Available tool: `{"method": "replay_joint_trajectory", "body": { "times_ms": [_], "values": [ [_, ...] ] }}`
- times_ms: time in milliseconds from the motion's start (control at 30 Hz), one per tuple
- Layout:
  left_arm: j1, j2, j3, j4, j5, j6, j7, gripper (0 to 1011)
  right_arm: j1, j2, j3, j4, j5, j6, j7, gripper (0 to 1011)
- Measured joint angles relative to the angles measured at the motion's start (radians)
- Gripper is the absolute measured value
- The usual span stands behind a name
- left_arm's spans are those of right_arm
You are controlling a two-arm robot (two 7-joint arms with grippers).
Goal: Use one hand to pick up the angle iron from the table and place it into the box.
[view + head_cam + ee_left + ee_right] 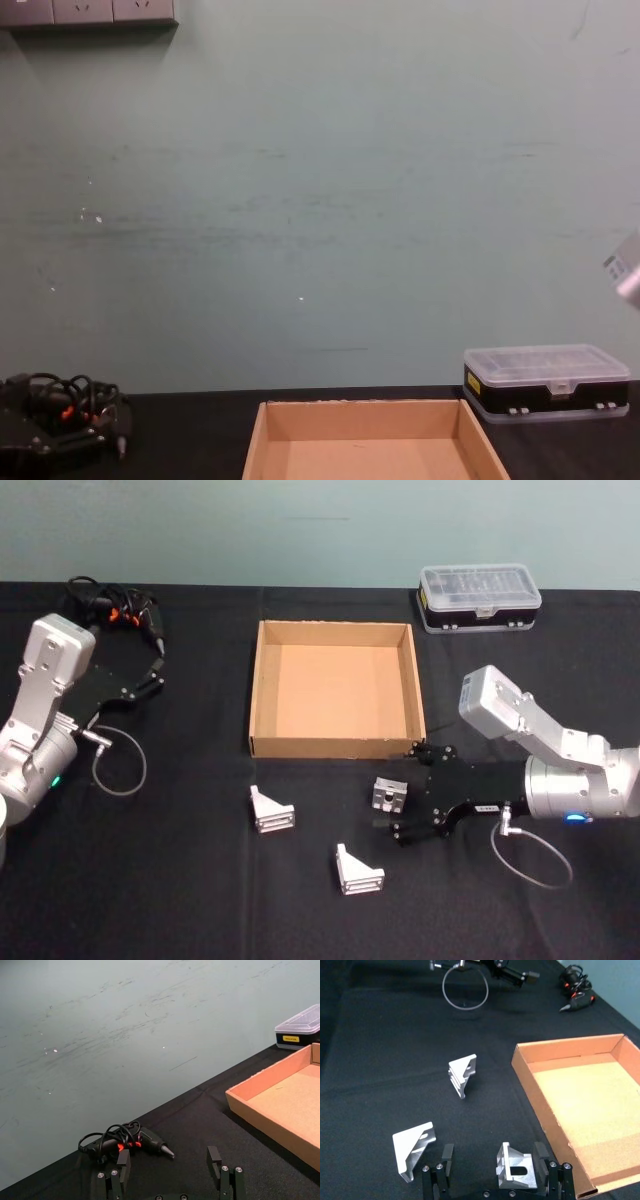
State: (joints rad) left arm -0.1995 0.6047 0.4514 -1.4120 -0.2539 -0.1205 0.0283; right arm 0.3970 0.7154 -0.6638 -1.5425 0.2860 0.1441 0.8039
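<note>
Head view: three angle irons, one box point(335, 747) and one case point(480, 597) on your table point(180, 900).
Your right gripper point(404, 792) is spread wide around one angle iron point(388, 794) just outside the box's front wall, not clamped on it; a second iron point(271, 809) and a third iron point(358, 871) lie further left. Your left gripper point(158, 667) gapes empty near a corded tool point(125, 608). The case's yellow label is unreadable.

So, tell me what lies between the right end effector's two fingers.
One angle iron, standing on the table inside the open right end effector, nearer one finger. The right wrist view shows it.
</note>
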Motion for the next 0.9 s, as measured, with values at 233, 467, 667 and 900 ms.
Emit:
{"method": "replay_joint_trajectory", "body": {
  "times_ms": [233,467,667,900],
  "values": [
    [0.0,0.0,0.0,0.0,0.0,0.0,0.0,1000,0.028,-0.013,-0.027,0.029,-0.017,0.023,0.01,1000],
    [0.0,0.0,0.0,0.0,0.0,0.0,0.0,1000,0.058,-0.027,-0.051,0.059,-0.028,0.035,0.027,1000],
    [0.0,0.0,0.0,0.0,0.0,0.0,0.0,1000,0.077,-0.036,-0.073,0.079,-0.04,0.037,0.041,1000],
    [0.0,0.0,0.0,0.0,0.0,0.0,0.0,1000,0.088,-0.041,-0.086,0.093,-0.042,0.023,0.051,927]
  ]
}}
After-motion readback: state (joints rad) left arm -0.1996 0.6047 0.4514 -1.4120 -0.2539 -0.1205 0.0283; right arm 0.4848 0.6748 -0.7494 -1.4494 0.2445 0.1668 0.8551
